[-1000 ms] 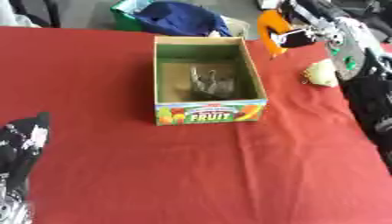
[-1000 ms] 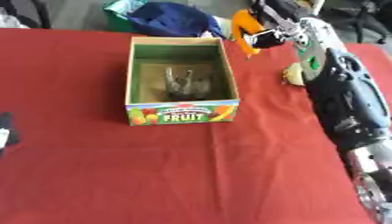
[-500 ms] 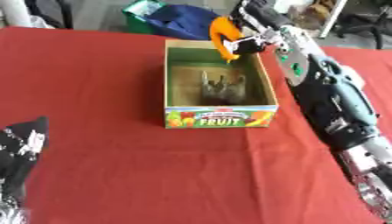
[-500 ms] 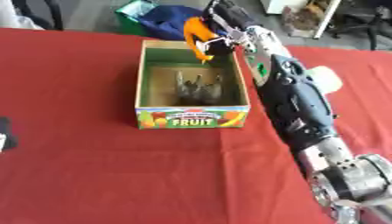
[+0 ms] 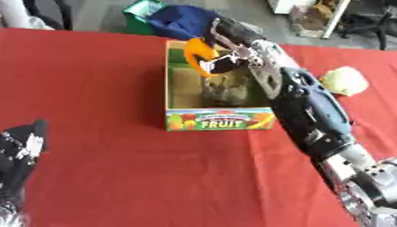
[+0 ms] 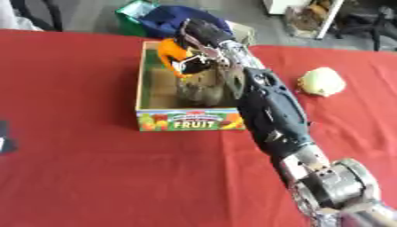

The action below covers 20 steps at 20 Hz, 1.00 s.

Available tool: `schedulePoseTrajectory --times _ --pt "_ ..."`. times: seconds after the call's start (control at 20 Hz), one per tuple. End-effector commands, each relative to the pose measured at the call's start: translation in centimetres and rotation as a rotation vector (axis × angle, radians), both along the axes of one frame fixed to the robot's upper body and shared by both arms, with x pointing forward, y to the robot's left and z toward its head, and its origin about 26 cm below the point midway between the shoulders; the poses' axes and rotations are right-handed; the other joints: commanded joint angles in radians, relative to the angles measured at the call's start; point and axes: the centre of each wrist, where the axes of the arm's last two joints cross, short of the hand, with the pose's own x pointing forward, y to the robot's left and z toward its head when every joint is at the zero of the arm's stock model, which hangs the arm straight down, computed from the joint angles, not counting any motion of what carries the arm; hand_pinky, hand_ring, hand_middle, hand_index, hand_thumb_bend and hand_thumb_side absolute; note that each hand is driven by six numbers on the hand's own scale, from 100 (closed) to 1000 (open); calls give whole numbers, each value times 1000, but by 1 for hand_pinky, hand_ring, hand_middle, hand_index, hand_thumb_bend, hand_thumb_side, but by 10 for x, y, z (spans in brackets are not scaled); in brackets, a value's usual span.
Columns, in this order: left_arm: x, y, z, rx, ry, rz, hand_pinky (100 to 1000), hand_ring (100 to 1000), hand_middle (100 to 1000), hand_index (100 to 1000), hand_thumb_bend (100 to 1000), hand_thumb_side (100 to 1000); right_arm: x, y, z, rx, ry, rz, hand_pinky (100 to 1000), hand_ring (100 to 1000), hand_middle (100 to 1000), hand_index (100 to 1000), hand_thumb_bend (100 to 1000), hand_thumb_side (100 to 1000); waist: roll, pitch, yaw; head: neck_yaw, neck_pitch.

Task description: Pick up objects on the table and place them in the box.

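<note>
A cardboard box (image 5: pixel 219 120) with a "FRUIT" label stands on the red table, open at the top. A greyish object (image 5: pixel 223 88) lies inside it. My right hand (image 5: pixel 226 41) reaches over the box's far end, its fingers curled round an orange object (image 5: pixel 197 52) that hangs above the box's inside. A pale yellow-green object (image 5: pixel 344 81) lies on the cloth to the right of the box, beside my right forearm. My left hand (image 5: pixel 19 153) rests at the lower left edge; I cannot make out its fingers.
A blue cloth (image 5: pixel 180 18) and a green container (image 5: pixel 144 10) sit on the floor past the table's far edge. The red tablecloth (image 5: pixel 116 173) spreads wide in front of the box and to its left.
My right arm has swung left from the table's right side, carrying the orange object over the box. The camera has shifted a little. The left hand stays put.
</note>
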Motion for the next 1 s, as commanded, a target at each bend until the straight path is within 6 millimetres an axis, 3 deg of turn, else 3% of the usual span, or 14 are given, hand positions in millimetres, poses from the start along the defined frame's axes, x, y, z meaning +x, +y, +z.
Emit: schedulePoseTrajectory --times 0.05,0.4,0.7,1.0 --pt "1 -1 9 -1 -30 -12 590 547 480 603 529 454 1 2 7 -52 13 26 632 613 540 701 100 311 10 -16 -3 -4 -11" --pt "0 0 8 -1 -27 -10 591 547 480 603 530 454 1 -1 13 -65 45 68 693 730 819 866 100 310 12 -17 -10 -5 -10" --pt "0 1 7 2 -25 -7 591 546 480 604 531 454 -3 -11 42 -65 51 117 733 781 900 917 100 367 6 -19 -18 0 -9" --pt "0 3 7 5 -24 -1 591 546 480 604 530 454 -9 -28 65 -43 53 143 736 783 908 925 100 341 3 -22 -28 6 -9"
